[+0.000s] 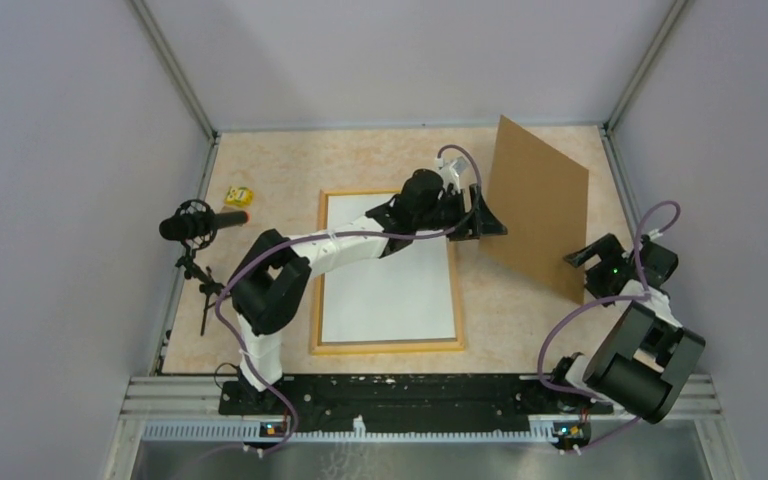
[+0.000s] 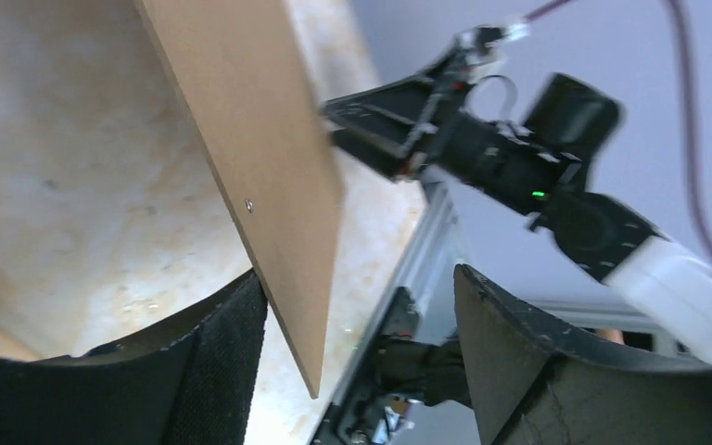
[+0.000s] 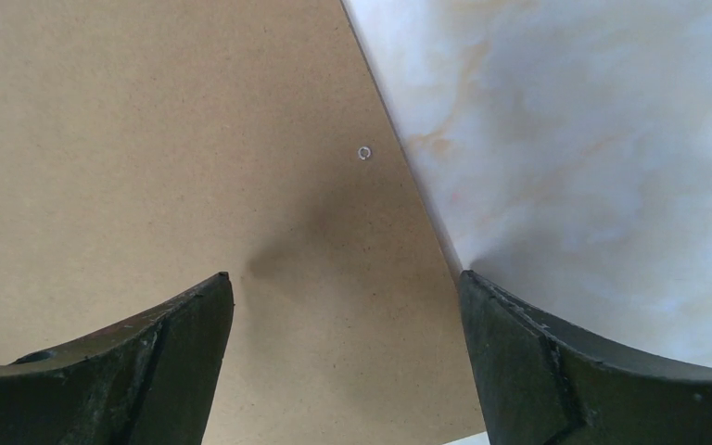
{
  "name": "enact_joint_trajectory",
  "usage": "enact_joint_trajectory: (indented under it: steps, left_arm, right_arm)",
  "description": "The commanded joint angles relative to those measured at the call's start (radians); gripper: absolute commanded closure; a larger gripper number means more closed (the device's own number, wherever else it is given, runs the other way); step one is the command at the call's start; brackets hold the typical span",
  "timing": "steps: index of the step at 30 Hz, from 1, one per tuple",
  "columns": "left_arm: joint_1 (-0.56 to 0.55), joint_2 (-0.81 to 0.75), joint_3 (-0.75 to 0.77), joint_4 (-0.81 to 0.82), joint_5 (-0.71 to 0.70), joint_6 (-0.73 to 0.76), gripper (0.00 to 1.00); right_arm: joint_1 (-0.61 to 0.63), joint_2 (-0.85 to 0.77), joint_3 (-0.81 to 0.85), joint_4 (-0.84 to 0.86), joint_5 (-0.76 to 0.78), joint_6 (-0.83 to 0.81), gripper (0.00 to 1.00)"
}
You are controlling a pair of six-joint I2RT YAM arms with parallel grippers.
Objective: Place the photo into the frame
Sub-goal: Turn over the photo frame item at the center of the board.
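A brown board (image 3: 148,130) with a small metal eyelet (image 3: 363,153) toward twelve o'clock fills seven through twelve, marbled tabletop (image 3: 593,139) lies at two, and the right gripper (image 3: 343,274) shows dark fingers (image 3: 148,362) spread at seven and five.

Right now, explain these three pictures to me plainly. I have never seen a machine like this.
Two robot arms are bolted at a table's near edge, each ending in a two-finger gripper. One picture looks down from above; the other two come from cameras on the wrists, with black fingers at the bottom. On the table lies the frame, yellow-bordered, with a white sheet inside, perhaps the photo's back. A brown board stands tilted at the right. The left gripper and right gripper reach its edges, both open, neither clamping it. A small yellow object and a microphone sit at the left.
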Motion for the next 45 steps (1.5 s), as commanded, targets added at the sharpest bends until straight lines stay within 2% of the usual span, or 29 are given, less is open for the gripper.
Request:
enact_joint_trajectory:
  steps: [1, 7, 11, 16, 19, 22, 29, 34, 40, 45]
  left_arm:
    - [-0.005, -0.075, -0.068, 0.251, 0.111, -0.138, 0.26]
    - [-0.001, -0.09, -0.083, 0.188, 0.036, -0.102, 0.4]
    - [0.0, -0.089, -0.065, 0.09, -0.035, -0.042, 0.49]
    - [0.008, -0.082, -0.054, 0.017, -0.098, 0.018, 0.7]
    - [0.023, -0.066, -0.032, -0.028, -0.097, 0.041, 0.9]
    - [0.038, -0.068, -0.017, -0.064, -0.097, 0.079, 1.0]
    - [0.038, -0.133, 0.111, -0.294, -0.135, 0.267, 1.0]
    - [0.016, -0.198, 0.163, -0.415, -0.129, 0.332, 1.0]
    - [-0.078, -0.259, 0.314, -0.612, -0.351, 0.497, 1.0]
    - [-0.164, -0.274, 0.395, -0.693, -0.505, 0.568, 1.0]
  right_arm:
    - [0.038, -0.011, -0.028, -0.029, -0.114, 0.035, 0.12]
    - [0.042, -0.017, -0.033, -0.025, -0.114, 0.033, 0.12]
    - [0.045, -0.021, -0.036, -0.025, -0.114, 0.031, 0.12]
    - [0.085, -0.02, -0.031, -0.021, -0.102, 0.029, 0.12]
    - [0.134, -0.027, -0.021, -0.026, -0.089, 0.029, 0.11]
    - [0.177, -0.051, 0.005, -0.059, -0.047, 0.028, 0.1]
    - [0.232, -0.168, 0.125, -0.266, 0.12, 0.019, 0.01]
    - [0.306, -0.249, 0.268, -0.435, 0.227, 0.057, 0.01]
    - [0.451, -0.296, 0.481, -0.567, 0.317, 0.117, 0.01]
    - [0.561, -0.187, 0.785, -0.704, 0.422, 0.125, 0.03]
